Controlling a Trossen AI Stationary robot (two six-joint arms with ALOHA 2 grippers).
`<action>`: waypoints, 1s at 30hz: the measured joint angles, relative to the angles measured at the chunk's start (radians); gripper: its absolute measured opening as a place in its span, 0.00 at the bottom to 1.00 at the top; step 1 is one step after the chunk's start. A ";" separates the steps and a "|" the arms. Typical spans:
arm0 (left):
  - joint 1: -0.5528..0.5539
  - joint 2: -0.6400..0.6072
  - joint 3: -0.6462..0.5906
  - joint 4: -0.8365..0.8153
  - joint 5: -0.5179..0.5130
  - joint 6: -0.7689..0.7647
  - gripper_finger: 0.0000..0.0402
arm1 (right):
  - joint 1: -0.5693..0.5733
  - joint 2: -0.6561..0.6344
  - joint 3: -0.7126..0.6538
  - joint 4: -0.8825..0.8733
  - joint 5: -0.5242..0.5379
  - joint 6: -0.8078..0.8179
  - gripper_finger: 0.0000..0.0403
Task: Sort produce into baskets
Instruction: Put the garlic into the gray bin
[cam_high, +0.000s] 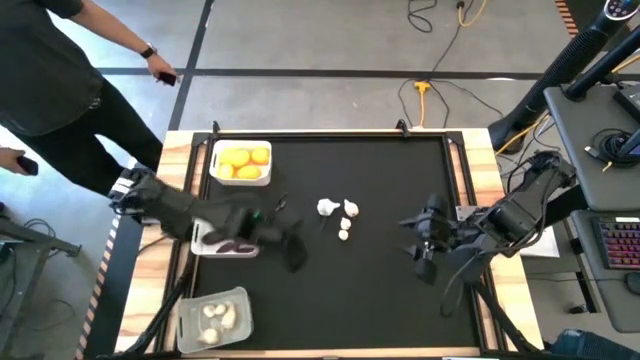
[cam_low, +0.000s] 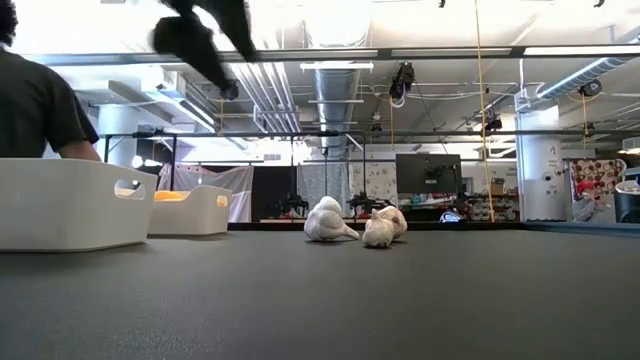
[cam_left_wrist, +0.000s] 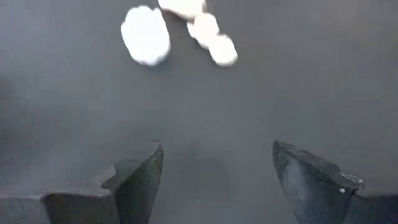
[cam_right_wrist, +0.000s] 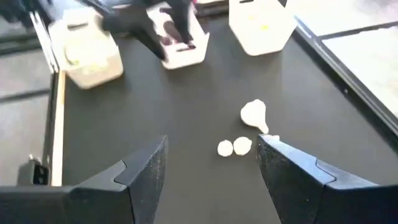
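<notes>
Four white garlic bulbs lie loose on the black mat near the table's middle; the low view shows the garlic bulbs resting on their sides. My left gripper hangs open over the mat just left of them, between them and the middle basket, with nothing between its fingers. My right gripper is open and empty, above the mat right of the bulbs. A white basket at the far left holds yellow fruits. The middle white basket holds purple pieces. A clear basket at the near left holds garlic.
The three baskets stand in a row along the table's left side. A person stands beyond the table's far-left corner, a hand out over the floor. Bare mat lies between the bulbs and my right gripper and toward the near edge.
</notes>
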 joint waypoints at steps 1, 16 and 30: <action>0.051 0.000 -0.018 0.052 0.003 0.071 0.70 | 0.000 -0.004 0.008 0.001 0.008 -0.001 0.59; 0.420 0.016 -0.345 0.695 0.160 0.538 0.91 | 0.000 0.025 0.004 0.001 0.031 0.268 0.59; 0.443 0.300 -0.347 0.947 0.157 0.551 0.95 | -0.031 0.054 0.004 0.009 0.076 0.445 0.59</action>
